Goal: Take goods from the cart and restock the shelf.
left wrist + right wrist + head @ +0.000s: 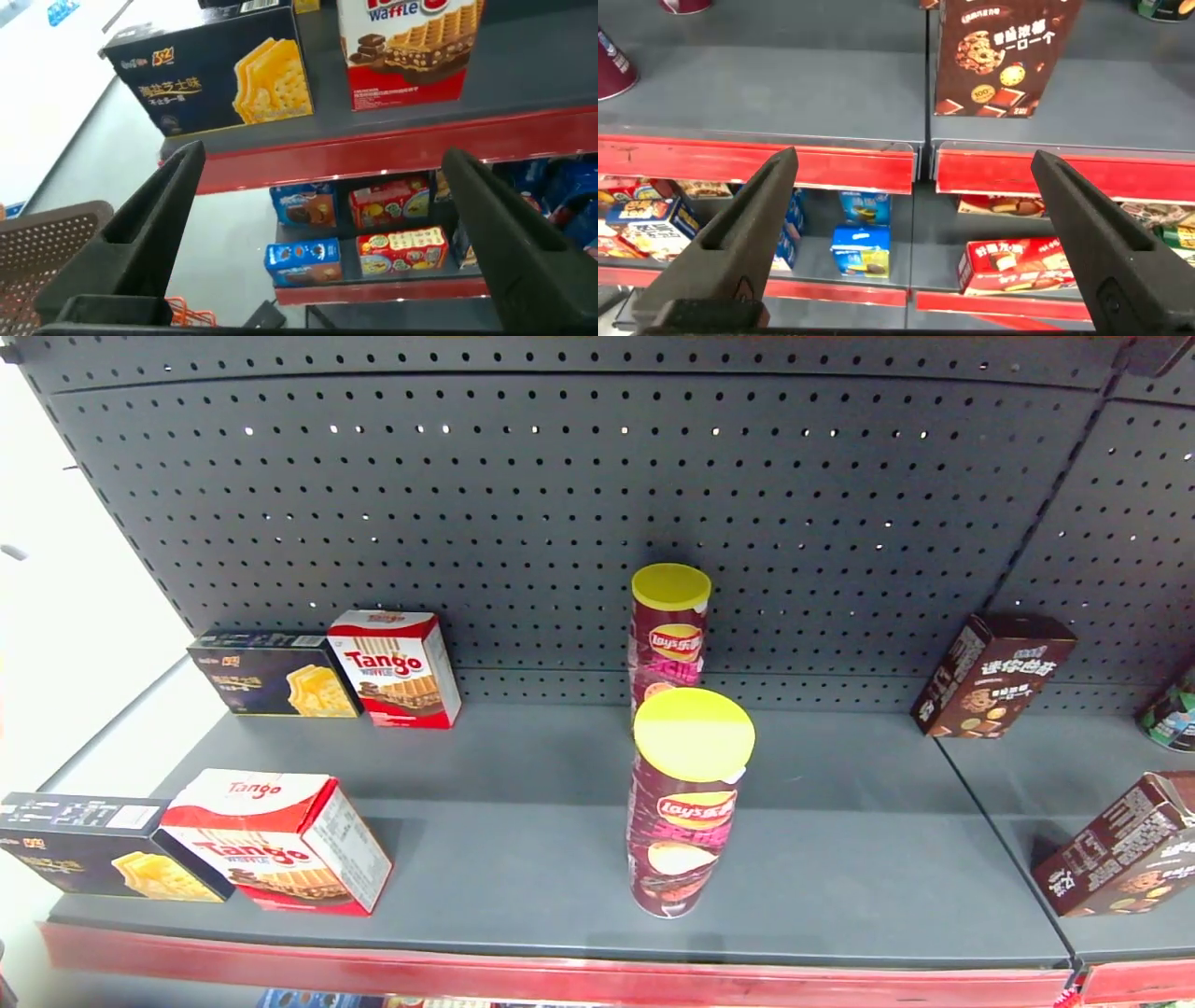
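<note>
The shelf (523, 859) carries its goods in short rows that run from the back panel to the front edge, one kind to a row, so that each kind has a face toward the aisle. Near the left edge a dark cracker box (103, 845) and a red wafer box (280, 845) stand side by side at the front edge. A second cracker box (271, 674) and a second wafer box (400, 667) stand behind them against the back panel. Near the middle, two chip cans stand upright, the front can (686, 812) directly ahead of the rear can (667, 635), with bare shelf on both sides. At the right edge, a brown cookie box (991, 674) leans by the back panel, and another cookie box (1120, 849) stands nearer the front on the adjoining section.

The left end effector (322, 159) hangs in front of the red front edge, below the cracker and wafer boxes. Its fingers are spread wide and hold nothing. The right end effector (915, 161) is just as wide apart and empty, facing the seam between the two shelf sections. With both empty, the next item probably has to come from the cart. A brown perforated basket (47, 252) beside the left arm may be part of it.
</note>
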You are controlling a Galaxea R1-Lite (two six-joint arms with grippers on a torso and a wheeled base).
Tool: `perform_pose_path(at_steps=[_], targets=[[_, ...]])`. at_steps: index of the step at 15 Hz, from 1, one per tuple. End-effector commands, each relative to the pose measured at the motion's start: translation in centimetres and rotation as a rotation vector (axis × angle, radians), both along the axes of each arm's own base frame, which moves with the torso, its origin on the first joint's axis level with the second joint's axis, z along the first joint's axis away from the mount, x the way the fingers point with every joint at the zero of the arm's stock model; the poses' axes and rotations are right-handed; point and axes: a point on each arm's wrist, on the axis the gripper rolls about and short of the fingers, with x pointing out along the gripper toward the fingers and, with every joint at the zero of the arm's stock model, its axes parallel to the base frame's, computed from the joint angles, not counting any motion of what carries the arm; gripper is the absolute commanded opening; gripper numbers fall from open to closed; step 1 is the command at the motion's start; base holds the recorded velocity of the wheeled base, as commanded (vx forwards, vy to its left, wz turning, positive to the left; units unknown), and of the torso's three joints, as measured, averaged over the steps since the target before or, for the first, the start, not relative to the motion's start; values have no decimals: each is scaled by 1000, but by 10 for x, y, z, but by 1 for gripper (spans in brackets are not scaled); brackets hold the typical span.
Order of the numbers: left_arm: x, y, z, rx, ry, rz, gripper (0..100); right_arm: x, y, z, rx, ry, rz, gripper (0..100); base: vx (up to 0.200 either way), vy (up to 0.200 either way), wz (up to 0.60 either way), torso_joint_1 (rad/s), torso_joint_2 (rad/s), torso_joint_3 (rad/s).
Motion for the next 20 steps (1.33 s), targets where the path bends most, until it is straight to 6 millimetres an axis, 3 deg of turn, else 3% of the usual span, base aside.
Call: perform_pose_path(at_steps=[1,4,5,7,8,14,17,20], targets=[[5,-3,2,30,68,71,100,0,0,0,0,1,1,100,0,0,0,0,0,0],[13,-11,3,-18,201,327,100,0,0,0,0,3,1,100,0,0,0,0,0,0],[17,-14,2,-64,238,332,100,0,0,0,0,3,1,100,0,0,0,0,0,0],[15,-25,-5,-152,224,49,100,0,0,0,0,3,1,100,0,0,0,0,0,0],[10,-26,-7,-117,175,-16,100,0,0,0,0,3,1,100,0,0,0,0,0,0],[4,-25,-7,-100,80,68,100,0,0,0,0,1,1,100,0,0,0,0,0,0],[0,-23,-8,-114,34,-58,100,0,0,0,0,1,1,100,0,0,0,0,0,0],[-2,-24,-9,-137,9,-29,100,0,0,0,0,3,1,100,0,0,0,0,0,0]])
